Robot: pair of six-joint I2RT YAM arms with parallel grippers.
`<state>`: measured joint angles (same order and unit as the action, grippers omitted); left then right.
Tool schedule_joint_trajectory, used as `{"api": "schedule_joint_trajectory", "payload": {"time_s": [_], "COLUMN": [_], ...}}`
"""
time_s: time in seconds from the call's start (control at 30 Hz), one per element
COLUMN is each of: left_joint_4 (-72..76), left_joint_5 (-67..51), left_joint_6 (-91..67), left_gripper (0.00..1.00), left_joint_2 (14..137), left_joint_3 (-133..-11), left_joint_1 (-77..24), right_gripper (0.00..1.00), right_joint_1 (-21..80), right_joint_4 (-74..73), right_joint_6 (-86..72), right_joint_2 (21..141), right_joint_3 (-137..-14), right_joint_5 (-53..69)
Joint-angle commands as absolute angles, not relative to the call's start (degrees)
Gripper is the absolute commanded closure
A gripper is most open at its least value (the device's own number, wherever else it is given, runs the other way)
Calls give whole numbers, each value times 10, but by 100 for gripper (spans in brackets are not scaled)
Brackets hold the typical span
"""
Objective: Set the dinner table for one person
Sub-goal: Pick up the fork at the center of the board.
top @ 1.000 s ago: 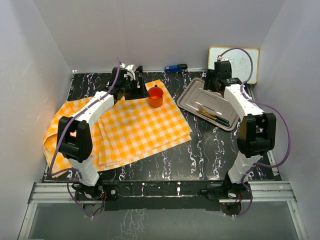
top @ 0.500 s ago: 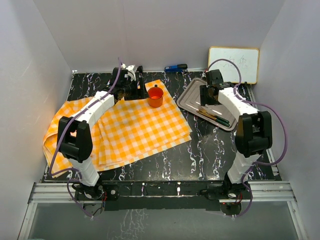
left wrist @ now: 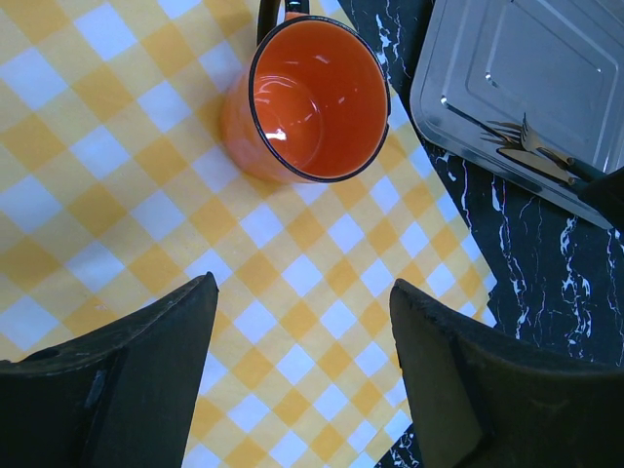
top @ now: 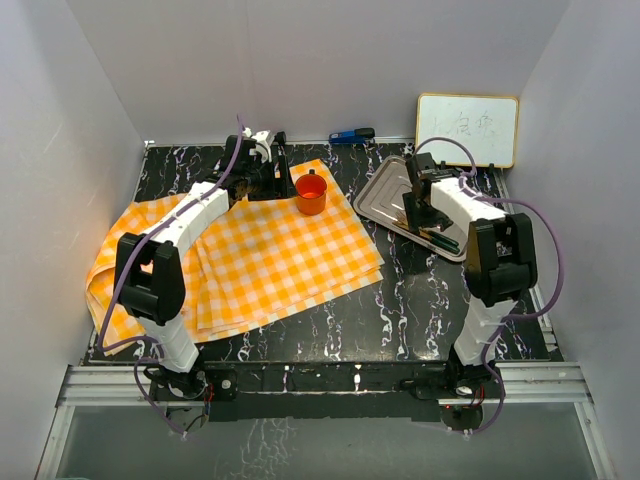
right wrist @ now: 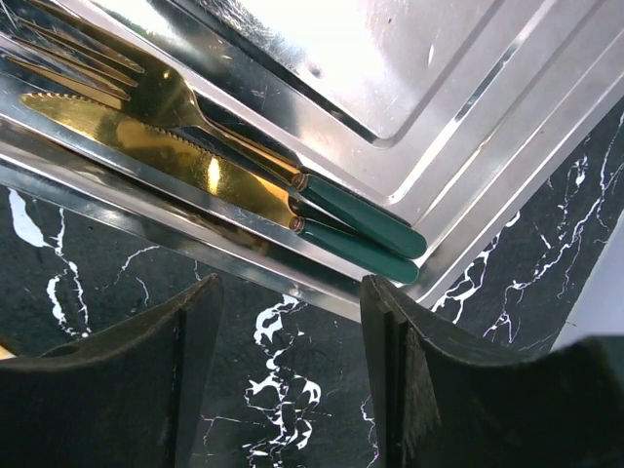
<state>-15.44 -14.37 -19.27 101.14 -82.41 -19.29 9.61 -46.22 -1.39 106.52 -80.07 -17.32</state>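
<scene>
The black marble-veined dinner table (top: 400, 300) carries an orange-and-white checked cloth (top: 260, 250) on its left half. An orange mug (top: 311, 193) stands upright on the cloth's far corner, and it also shows in the left wrist view (left wrist: 307, 97). My left gripper (left wrist: 302, 322) is open and empty above the cloth, just short of the mug. A steel tray (top: 380, 195) at the right holds a gold fork (right wrist: 175, 102) and a gold knife (right wrist: 195, 161), both with green handles. My right gripper (right wrist: 288, 322) is open and empty, hovering over the tray's near edge beside the handles.
A small whiteboard (top: 468, 128) leans at the back right corner. A blue and black object (top: 350, 134) lies at the back wall. White walls close in the table on three sides. Part of the cloth is bunched up against the left wall.
My right gripper has moved from the tray's far side toward the near side, down over the fork and knife. The left arm and the mug have not moved.
</scene>
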Motion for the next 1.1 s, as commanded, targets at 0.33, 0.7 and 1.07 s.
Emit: {"api": "schedule_joint_trajectory", "payload": {"time_s": [0.33, 0.7, 1.07], "left_joint_4": [-165, -172, -182], "left_joint_5": [-136, -119, -112], "left_joint_6": [-178, -169, -165], "left_gripper": [29, 29, 29], "left_joint_2": [984, 996, 1008], "left_joint_3": [-816, -819, -833], "left_joint_1": [-192, -192, -192], "right_gripper": [43, 42, 42], "right_joint_1": [94, 93, 93], "right_joint_4": [-416, -365, -333], "right_joint_6": [2, 17, 26], "right_joint_2": [1101, 1166, 1230], "right_joint_3": [-787, -845, -884], "right_joint_5": [-174, -225, -197]}}
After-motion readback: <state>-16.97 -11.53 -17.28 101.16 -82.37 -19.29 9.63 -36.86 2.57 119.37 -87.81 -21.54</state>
